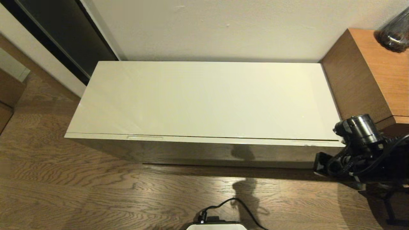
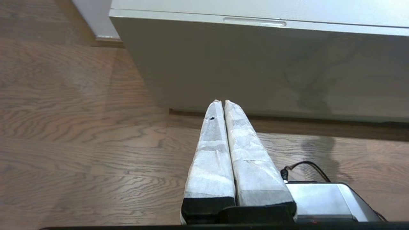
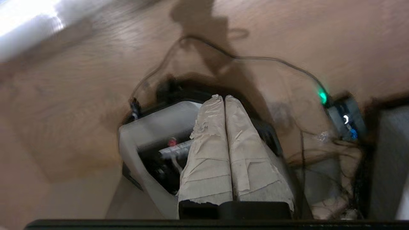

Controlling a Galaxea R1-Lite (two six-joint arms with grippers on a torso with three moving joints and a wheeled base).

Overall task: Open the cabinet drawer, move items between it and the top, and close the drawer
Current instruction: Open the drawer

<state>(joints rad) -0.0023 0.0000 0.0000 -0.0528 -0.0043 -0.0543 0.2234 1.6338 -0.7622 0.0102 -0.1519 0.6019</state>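
Observation:
The glossy cream-white cabinet top [image 1: 204, 99] lies bare. Below its front edge the off-white cabinet drawer [image 1: 204, 153] is pushed in, and one slot handle [image 1: 144, 137] shows near the left end. The left wrist view faces the drawer front [image 2: 255, 64] and that handle [image 2: 254, 21]. My left gripper [image 2: 222, 101] hangs low over the wooden floor, short of the drawer, shut on nothing. My right arm [image 1: 358, 143] is off the cabinet's right front corner. Its gripper [image 3: 223, 96] is shut, empty, and points down at my own base. The tape roll and the white packet are out of view.
A taller brown wooden unit [image 1: 370, 73] stands against the cabinet's right end, with a dark glass vessel [image 1: 394, 32] on it. My white base [image 1: 217, 226] and its black cable [image 1: 236, 204] lie on the floor in front. A dark panel [image 1: 64, 35] stands at back left.

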